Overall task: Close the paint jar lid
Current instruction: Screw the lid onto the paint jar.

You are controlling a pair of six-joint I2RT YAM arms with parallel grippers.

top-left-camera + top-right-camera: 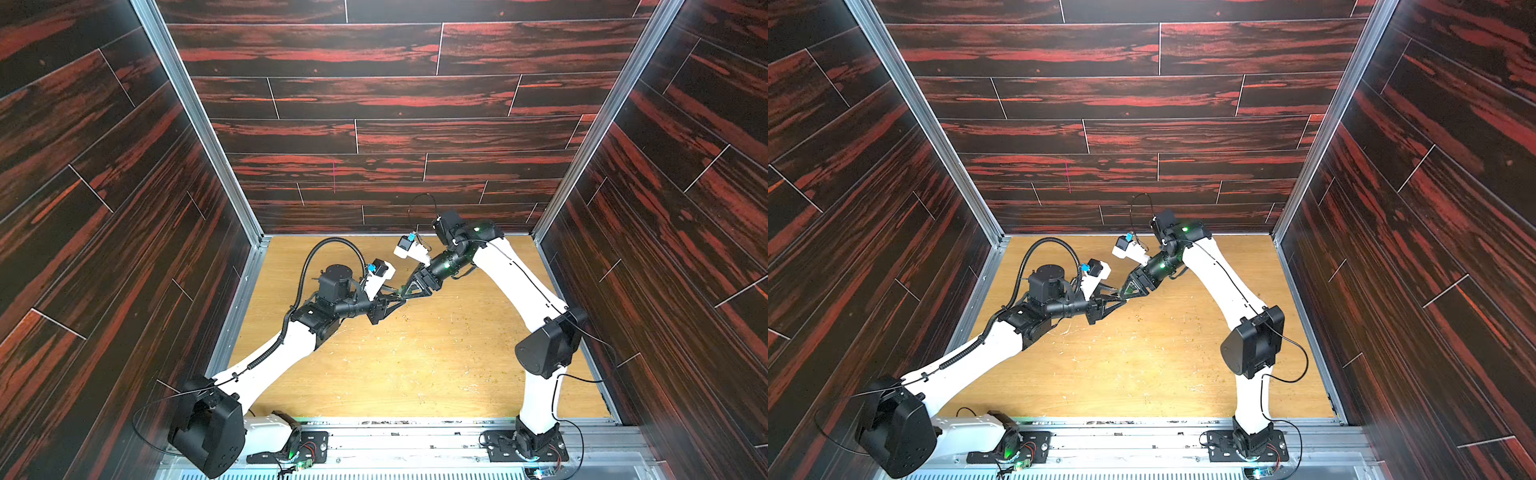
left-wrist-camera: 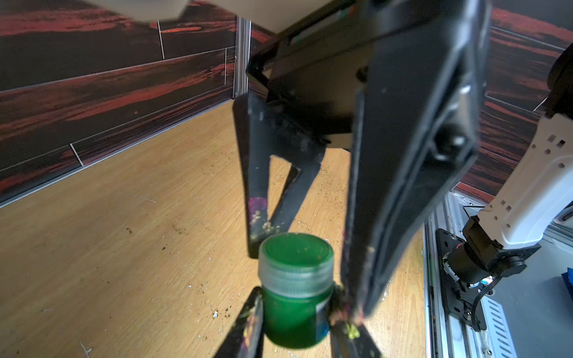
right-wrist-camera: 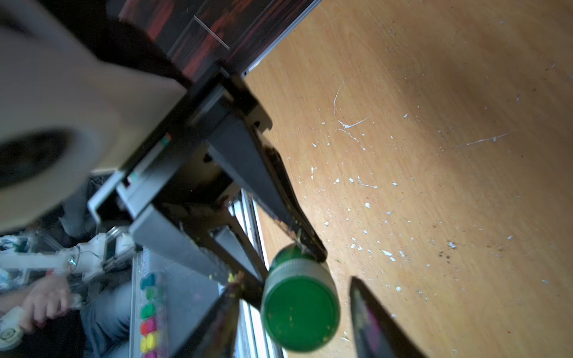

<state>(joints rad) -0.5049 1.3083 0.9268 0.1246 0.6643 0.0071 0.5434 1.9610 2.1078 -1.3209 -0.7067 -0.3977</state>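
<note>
1. The paint jar (image 2: 291, 319) is held up off the table (image 1: 415, 374). The left gripper (image 2: 296, 302) has it by the green body, fingers clamped tight on either side just under the lid.
2. The lid (image 3: 300, 313) sits on top of the jar, with its clear ribbed skirt over the neck. I can't tell if it's threaded down or just resting there.
3. The right gripper (image 3: 291, 283) faces the jar head-on from the lid end. Its fingers (image 3: 369, 313) are apart, one on each side of the lid. The right wrist view shows a sliver of gap on both sides, so nothing's gripped there yet imo.
4. What could go wrong: the gap looks uneven, tighter on one side of the lid. If one finger lands first it shoves the lid sideways, and a loose lid could cock on the threads or pop off.
5. The jar is tiny, round and slick-looking. Twisting at the lid end could spin the jar inside the left fingers instead of turning the lid. It could also lever the jar out and drop it to the table below.
6. Cross-threading is the sneaky one. If the lid is tilted when the twist starts, it'll jam and only look closed.
</note>
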